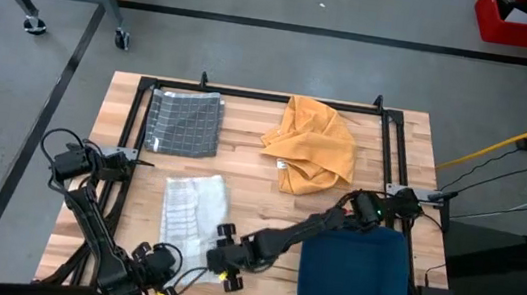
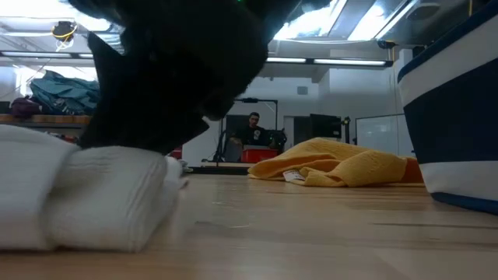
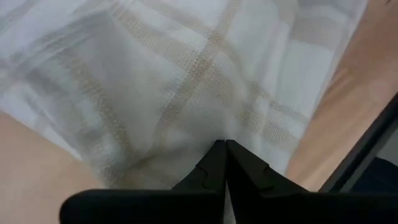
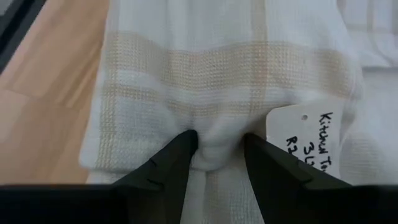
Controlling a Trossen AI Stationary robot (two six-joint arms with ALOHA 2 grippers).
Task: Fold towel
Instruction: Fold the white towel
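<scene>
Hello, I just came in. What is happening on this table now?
The robot is folding a white kitchen towel near the table's front edge. The right pincer pinches a fold of it; the left pincer is shut on its edge. A grey towel, an orange cloth and a blue bin lie untouched.

The towel (image 1: 193,212) being folded is white, crossed by pale beige waffle-weave stripes in a loose plaid, with a white tag (image 4: 309,138) bearing black handwriting. Behind it lies a grey towel (image 1: 184,123) with a fine light grid, and a crumpled mustard-yellow cloth (image 1: 314,145). A dark navy-blue bin (image 1: 352,277) shows a white band. The tabletop (image 1: 248,191) is light wood planking, framed in black. Both arms are black.
</scene>
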